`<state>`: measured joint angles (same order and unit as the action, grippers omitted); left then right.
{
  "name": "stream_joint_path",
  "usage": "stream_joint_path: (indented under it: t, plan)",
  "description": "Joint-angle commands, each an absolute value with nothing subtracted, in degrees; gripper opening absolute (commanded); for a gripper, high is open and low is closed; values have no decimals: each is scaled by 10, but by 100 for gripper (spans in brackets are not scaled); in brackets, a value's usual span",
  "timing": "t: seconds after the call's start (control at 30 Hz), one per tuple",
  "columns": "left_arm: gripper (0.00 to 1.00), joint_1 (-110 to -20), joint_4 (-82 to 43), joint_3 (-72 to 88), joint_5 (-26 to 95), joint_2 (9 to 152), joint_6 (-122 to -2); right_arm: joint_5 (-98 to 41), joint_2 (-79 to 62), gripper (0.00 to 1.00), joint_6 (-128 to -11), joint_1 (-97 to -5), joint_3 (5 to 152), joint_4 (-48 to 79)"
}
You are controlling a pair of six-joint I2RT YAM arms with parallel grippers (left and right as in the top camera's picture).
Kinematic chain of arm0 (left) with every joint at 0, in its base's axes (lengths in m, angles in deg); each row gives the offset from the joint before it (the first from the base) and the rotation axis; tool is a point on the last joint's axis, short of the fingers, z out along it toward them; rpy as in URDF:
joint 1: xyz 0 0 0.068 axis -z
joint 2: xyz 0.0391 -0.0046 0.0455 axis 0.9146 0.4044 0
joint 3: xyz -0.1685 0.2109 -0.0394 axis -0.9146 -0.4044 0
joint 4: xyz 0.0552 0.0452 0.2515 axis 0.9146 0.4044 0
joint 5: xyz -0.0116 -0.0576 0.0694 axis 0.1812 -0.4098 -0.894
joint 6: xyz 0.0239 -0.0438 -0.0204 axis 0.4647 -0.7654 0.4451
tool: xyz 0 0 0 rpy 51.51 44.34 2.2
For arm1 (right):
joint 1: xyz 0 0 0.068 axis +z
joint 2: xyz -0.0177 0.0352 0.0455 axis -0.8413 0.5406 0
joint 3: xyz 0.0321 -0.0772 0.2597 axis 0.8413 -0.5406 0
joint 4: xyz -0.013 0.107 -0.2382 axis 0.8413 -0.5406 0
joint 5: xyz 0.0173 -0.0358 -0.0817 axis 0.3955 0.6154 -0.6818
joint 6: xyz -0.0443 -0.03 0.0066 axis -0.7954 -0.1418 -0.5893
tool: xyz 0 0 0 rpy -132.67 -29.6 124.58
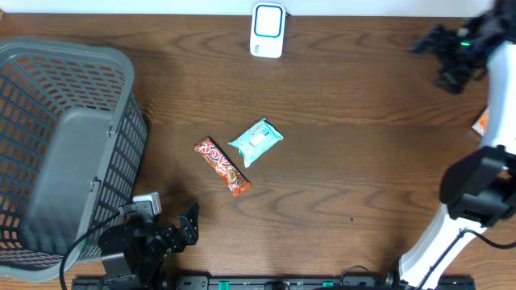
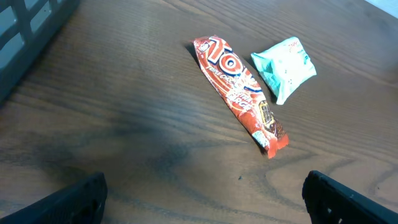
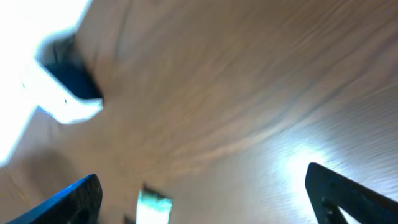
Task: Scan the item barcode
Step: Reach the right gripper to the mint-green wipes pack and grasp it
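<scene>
Two snack items lie on the tabletop [image 1: 347,121], neither held. The left end effector [image 2: 205,206] has its fingers spread wide w/ nothing between them; only the two dark fingertips [image 2: 74,200] show at the bottom corners of the left wrist view, the rest cut off. Ahead of it and a bit to the right lies the red candy bar [image 2: 239,93], flat and slanted, printed side up, no barcode visible. Just beyond the bar, further right, is the teal packet [image 2: 285,67], near the bar but apart from it. To the far left ahead, a corner of the grey basket [image 2: 31,31] is cut by the frame edge. In the overhead view the left end effector [image 1: 187,224] sits low, its arm partly out of frame, w/ the candy bar [image 1: 223,167] and teal packet [image 1: 256,142] ahead of it and the basket [image 1: 64,145] to its left. The right end effector [image 1: 435,60] is well apart from both items; its wrist view is badly blurred, but the fingers stand spread, w/ nothing between them [image 3: 205,202]. Ahead-left of it is a white-and-dark smear, prob. the scanner [image 3: 65,87], which overhead shows at the tabletop's far edge [image 1: 268,30]. A small pale blob [image 3: 153,206] low in that view can't be made out. An orange object [image 1: 481,121] is clipped at the overhead view's right edge, behind the arm.
</scene>
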<state>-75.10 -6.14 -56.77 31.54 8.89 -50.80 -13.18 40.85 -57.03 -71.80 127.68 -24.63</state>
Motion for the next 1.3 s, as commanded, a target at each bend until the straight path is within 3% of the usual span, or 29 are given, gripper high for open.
stream_joint_path:
  t: [0.0, 0.27, 0.47, 0.57, 0.7, 1.13, 1.27]
  plan:
    - [98, -752, -60, -569, 312, 88, -509, -121, 398, 99, -546, -628, 1265, -257]
    - [98, -752, -60, -569, 312, 88, -509, -237, 398, 99, -514, -444, 1157, -242]
    - [98, -752, -60, -569, 312, 88, -509, -259, 398, 93, -504, -355, 1053, -182]
    - [98, -752, -60, -569, 312, 88, -509, -255, 398, 92, -615, -320, 1045, -147]
    - [98, -752, -60, -569, 312, 88, -509, -247, 398, 99, -850, -254, 1043, -127]
    - [98, -752, -60, -569, 312, 88, -509, -567, 398, 99, -858, -103, 934, 95]
    - [98, -752, -60, -569, 312, 88, -509, -573, 398, 86, -870, -90, 918, 124]
